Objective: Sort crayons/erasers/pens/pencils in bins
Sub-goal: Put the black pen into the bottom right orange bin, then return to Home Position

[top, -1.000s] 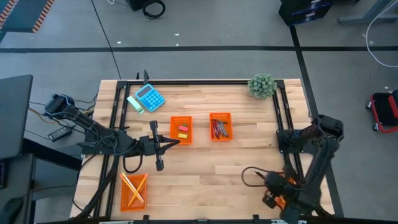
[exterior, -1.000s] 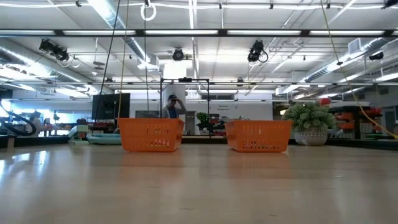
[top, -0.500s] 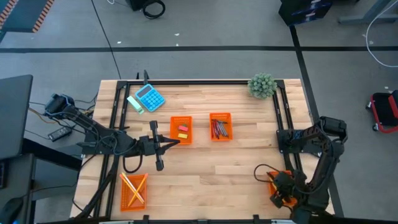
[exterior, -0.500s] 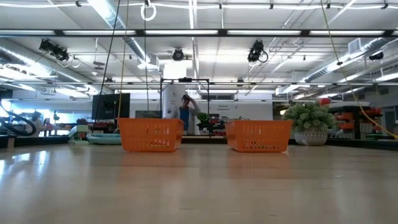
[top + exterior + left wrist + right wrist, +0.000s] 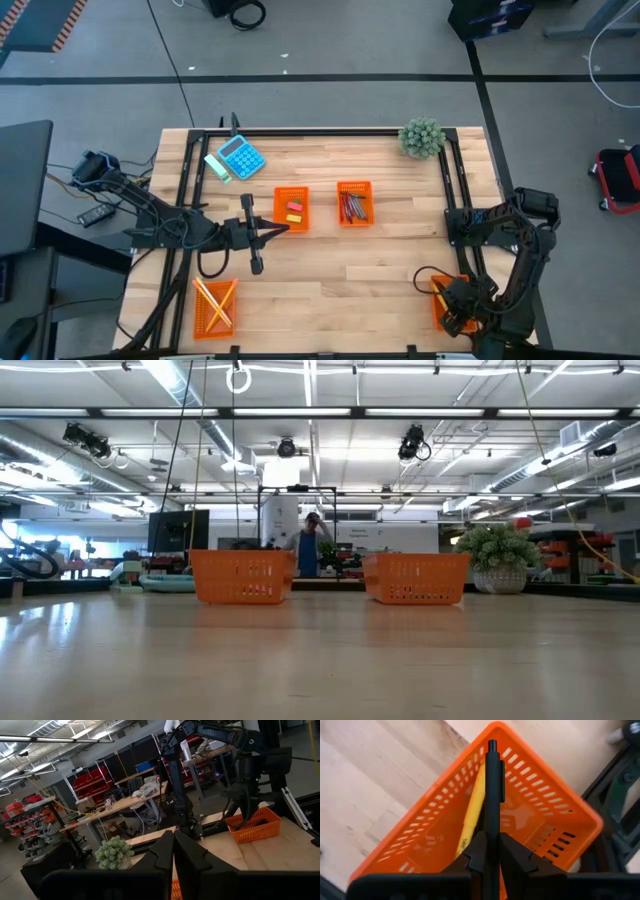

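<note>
My right gripper (image 5: 491, 851) is at the table's near right corner (image 5: 455, 300), above an orange bin (image 5: 530, 815) and shut on a black pen (image 5: 492, 795). A yellow pen (image 5: 470, 815) lies in that bin. My left gripper (image 5: 288, 228) is shut and empty at mid-left, beside the bin with a pink and a yellow eraser (image 5: 291, 208). Another bin holds crayons (image 5: 354, 202). The near-left bin holds pencils (image 5: 214, 307). A green stapler (image 5: 216, 167) lies on the table by the calculator. My right gripper pinches the black pen's lower barrel (image 5: 492, 837) between its two fingers (image 5: 476, 851). The pen lies along the fingers and sticks out past their tips, its clip end (image 5: 493, 750) over the bin's far corner. The fingers come from above.
A blue calculator (image 5: 241, 157) lies at the far left and a small green plant (image 5: 422, 137) stands at the far right. Black frame rails (image 5: 455, 190) run along the table's sides. In the low view a person (image 5: 312, 545) stands far behind the two bins.
My right gripper has carried the black pen toward the table's right edge and now stands over the near-right bin. In the room behind, the person has walked toward the right.
</note>
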`<move>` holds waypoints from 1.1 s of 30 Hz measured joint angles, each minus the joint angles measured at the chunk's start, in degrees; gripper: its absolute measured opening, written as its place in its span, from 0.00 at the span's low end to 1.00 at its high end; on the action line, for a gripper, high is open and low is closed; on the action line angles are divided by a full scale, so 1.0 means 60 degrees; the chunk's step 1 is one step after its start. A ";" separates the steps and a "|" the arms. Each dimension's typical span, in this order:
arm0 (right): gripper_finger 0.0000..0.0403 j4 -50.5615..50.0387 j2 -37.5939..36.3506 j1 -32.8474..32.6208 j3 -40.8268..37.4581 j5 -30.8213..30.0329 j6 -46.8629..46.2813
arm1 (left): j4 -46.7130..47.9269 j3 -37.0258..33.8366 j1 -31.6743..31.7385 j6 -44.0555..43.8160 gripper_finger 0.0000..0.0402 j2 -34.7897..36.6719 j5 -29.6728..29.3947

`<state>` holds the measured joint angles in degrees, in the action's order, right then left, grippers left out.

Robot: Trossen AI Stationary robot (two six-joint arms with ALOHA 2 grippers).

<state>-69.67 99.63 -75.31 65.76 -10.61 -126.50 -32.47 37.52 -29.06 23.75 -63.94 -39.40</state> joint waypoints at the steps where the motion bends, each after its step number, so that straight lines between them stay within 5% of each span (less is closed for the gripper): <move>1: 0.12 0.0078 0.0000 0.0003 0.0000 -0.0002 0.0003 | 0.0000 0.0000 0.0000 0.0000 0.05 0.0000 0.0000; 13: 0.15 0.1373 -0.0015 0.0158 -0.0868 0.0125 0.0120 | 0.0007 0.0000 0.0000 -0.0028 0.07 0.0000 0.0000; 33: 0.25 0.1061 0.0036 0.0153 -0.0496 0.0625 0.0080 | -0.0289 0.0000 -0.0004 -0.0098 0.06 -0.0004 0.0002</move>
<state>-63.30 99.85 -74.39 62.78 -6.86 -126.02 -34.20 37.52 -29.08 23.16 -63.96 -39.39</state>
